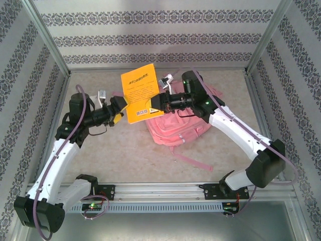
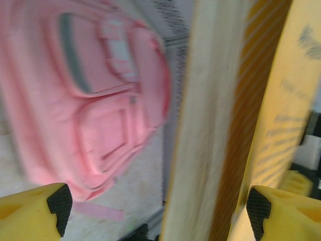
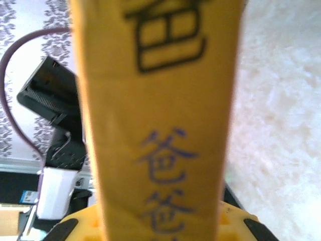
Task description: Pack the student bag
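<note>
We pinch the upright yellow book (image 1: 139,93) by its edge with our right fingers (image 3: 88,230). Our left fingers (image 2: 30,211) stand spread around its left edge. The pink student bag (image 1: 175,128) lies mid-counter (image 1: 120,150), beneath the book.

Bright even light, faint soft shadows on the bench (image 1: 115,150), wrist views blurred, yellow book (image 3: 160,125) out of focus
</note>
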`<move>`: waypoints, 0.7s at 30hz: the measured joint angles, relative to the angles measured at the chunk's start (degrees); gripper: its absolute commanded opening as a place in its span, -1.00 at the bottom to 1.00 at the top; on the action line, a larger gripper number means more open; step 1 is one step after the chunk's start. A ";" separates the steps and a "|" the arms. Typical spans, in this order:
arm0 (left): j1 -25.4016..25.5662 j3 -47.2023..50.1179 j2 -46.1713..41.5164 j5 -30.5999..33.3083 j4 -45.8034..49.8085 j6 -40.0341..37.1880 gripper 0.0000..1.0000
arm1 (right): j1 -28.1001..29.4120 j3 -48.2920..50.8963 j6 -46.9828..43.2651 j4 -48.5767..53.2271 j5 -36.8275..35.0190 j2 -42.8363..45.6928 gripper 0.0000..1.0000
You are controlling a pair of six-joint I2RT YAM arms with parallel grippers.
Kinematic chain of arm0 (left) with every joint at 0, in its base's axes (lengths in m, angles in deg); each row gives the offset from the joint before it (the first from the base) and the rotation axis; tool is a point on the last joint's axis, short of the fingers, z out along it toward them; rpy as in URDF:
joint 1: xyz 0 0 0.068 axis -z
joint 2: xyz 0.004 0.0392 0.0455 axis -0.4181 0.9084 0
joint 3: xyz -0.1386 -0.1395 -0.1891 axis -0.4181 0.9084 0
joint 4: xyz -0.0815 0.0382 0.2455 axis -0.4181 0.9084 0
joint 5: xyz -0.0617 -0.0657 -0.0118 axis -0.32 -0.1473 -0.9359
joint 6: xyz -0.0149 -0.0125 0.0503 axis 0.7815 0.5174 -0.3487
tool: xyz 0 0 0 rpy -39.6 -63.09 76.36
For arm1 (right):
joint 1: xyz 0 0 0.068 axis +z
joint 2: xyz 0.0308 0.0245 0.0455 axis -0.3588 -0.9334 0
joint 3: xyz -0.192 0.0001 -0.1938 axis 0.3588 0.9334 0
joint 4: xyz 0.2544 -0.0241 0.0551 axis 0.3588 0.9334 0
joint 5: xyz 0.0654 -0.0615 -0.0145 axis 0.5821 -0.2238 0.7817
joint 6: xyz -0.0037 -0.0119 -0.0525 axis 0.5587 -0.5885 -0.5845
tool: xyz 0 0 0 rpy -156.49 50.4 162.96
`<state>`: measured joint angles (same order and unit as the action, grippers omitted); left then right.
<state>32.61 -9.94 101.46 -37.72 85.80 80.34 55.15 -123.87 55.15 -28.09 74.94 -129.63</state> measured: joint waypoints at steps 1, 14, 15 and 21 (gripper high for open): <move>0.07 -0.55 0.66 -1.36 -2.62 0.85 0.78 | 0.04 0.26 0.35 -0.17 0.66 0.70 -1.00; 4.46 -3.06 7.19 -9.84 -28.26 11.28 -0.28 | -2.14 7.02 6.34 -6.62 5.14 9.09 -1.00; 5.18 -3.34 7.69 -10.03 -29.00 11.61 -0.43 | -2.19 7.06 6.29 -6.58 5.18 9.29 -1.00; 6.47 -3.93 8.46 -9.90 -30.97 11.30 -1.00 | -3.65 7.02 3.87 -3.52 4.42 9.81 -0.13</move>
<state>39.08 -13.87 109.92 -47.62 54.83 91.64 51.50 -116.86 59.02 -31.61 79.35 -119.82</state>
